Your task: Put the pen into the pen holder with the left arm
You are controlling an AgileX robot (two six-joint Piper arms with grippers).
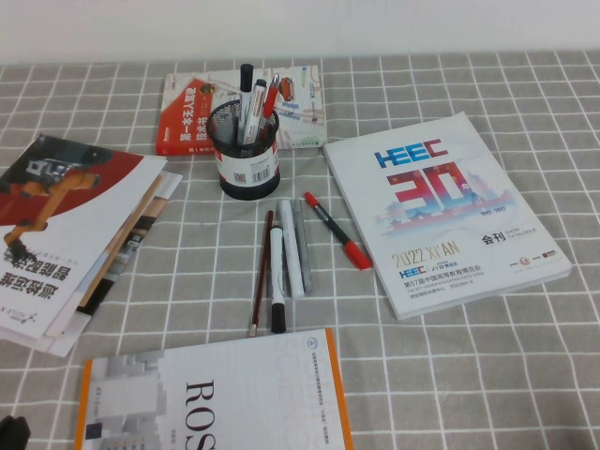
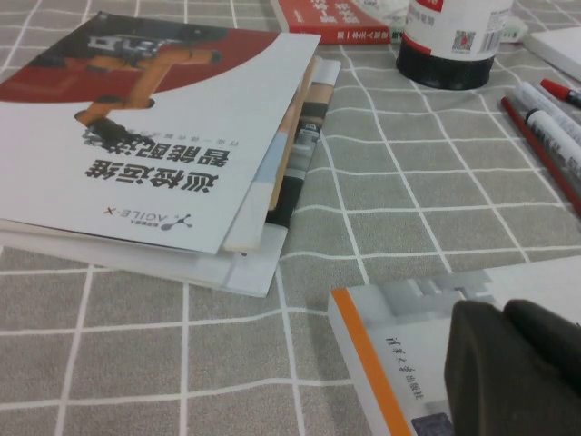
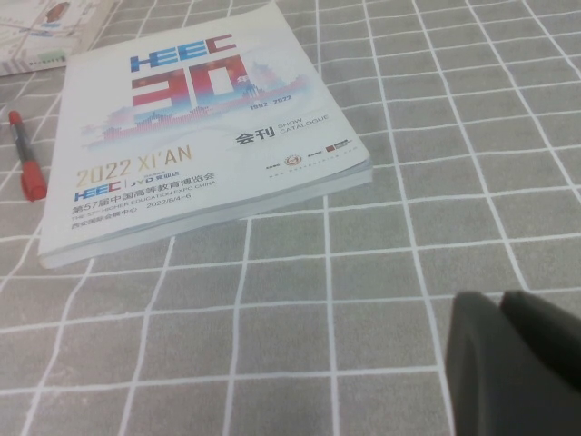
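High view takes in the whole checked tablecloth (image 1: 469, 375): the black mesh pen holder (image 1: 246, 150) stands upright near the far middle, already stuffed with several pens, in front of a red-and-white book (image 1: 187, 117). Just in front of it lie five loose pens. A thin dark-red pen (image 1: 262, 272) is on the left, then the pen (image 1: 277, 281), white with its black cap toward the near edge, then a white marker and a grey one (image 1: 292, 248), the four side by side and close together. A red pen (image 1: 336, 230) lies apart on the right, slanting toward the white catalogue (image 1: 450, 211).

A fanned stack of brochures (image 1: 70, 234) sits at the left, and a white book with an orange spine (image 1: 216, 394) at the near edge. Only a dark scrap of the left gripper (image 1: 13, 436) shows in the bottom-left corner, far from the pen; the right gripper is out of this view.

Left wrist view adds what the high view lacks: the left gripper (image 2: 517, 368) hangs low above the orange-spined book (image 2: 399, 336), its dark fingers (image 2: 481, 359) pressed together and holding nothing. The pen holder's base (image 2: 447, 50) and the pen (image 2: 554, 127) show far off.

Right wrist view shows the right gripper (image 3: 517, 363) over bare cloth near the catalogue (image 3: 200, 127), its fingers likewise together and empty, with the red pen (image 3: 27, 163) at the frame's edge.
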